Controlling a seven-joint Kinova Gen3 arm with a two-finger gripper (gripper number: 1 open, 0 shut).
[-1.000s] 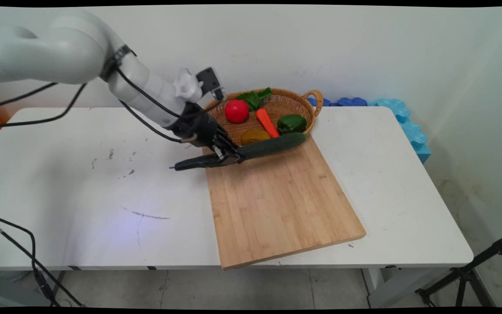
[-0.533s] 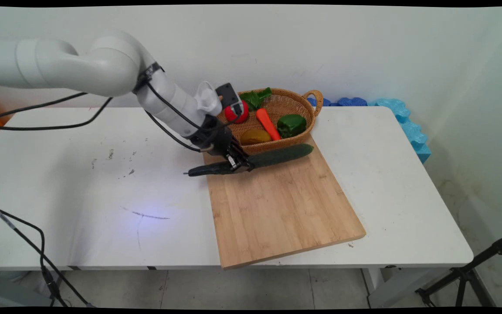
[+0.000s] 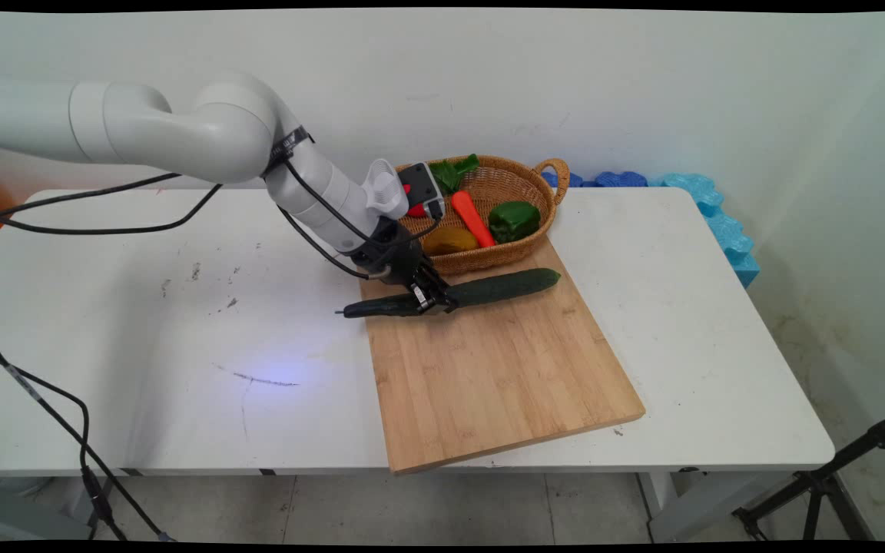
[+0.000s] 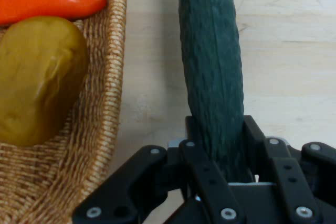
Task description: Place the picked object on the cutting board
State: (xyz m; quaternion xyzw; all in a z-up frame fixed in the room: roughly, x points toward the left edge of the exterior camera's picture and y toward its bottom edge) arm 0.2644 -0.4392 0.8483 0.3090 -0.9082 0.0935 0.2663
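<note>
Black 2-finger gripper clamped on long dark green cucumber, jaws closed tight around it approx mid-length. Cucumber lies low across far end of light bamboo cutting board, its stem end overhanging white table, just beside oval woven wicker basket. Basket holds orange carrot + brown-yellow potato.

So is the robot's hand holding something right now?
Black two-finger gripper: shut on the long dark green cucumber, over the wooden cutting board.
</note>
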